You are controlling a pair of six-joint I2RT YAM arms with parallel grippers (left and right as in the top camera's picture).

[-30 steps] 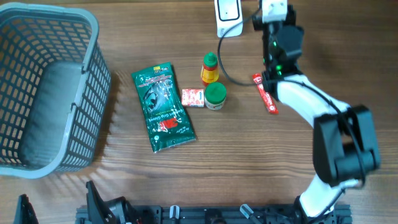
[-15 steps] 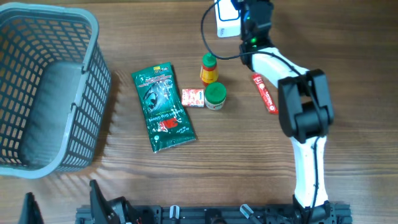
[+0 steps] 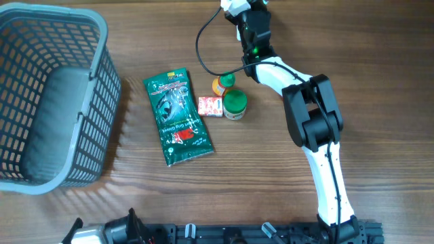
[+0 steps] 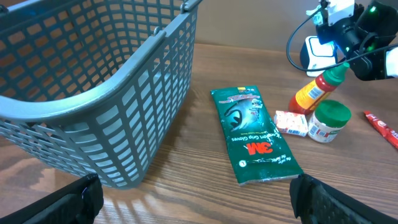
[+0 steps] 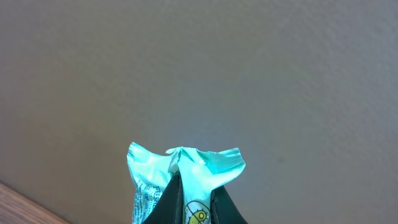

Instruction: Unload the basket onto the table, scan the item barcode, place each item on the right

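Observation:
My right gripper (image 5: 196,182) is shut on a mint-green crinkled wrapper packet (image 5: 186,163), whose top edge fans out above the dark fingertips against a plain grey background. From overhead the right arm (image 3: 271,68) stretches to the table's far edge, its gripper (image 3: 243,9) over the spot where the white scanner stood. In the left wrist view the white scanner (image 4: 318,51) shows just below and left of that gripper. My left gripper (image 4: 199,205) is open and empty, low at the near edge; no barcode is visible.
A grey basket (image 3: 41,95) fills the left side. In the middle lie a green 3M packet (image 3: 178,116), a small red-and-white box (image 3: 210,106), a green-lidded jar (image 3: 235,104) and a leaning sauce bottle (image 3: 222,84). A red stick packet (image 4: 379,124) lies right, and a black cable (image 3: 198,47) loops left.
The right arm has swung left along the far edge with the packet and now covers the scanner. The cable loop shifted left. The left gripper stayed open.

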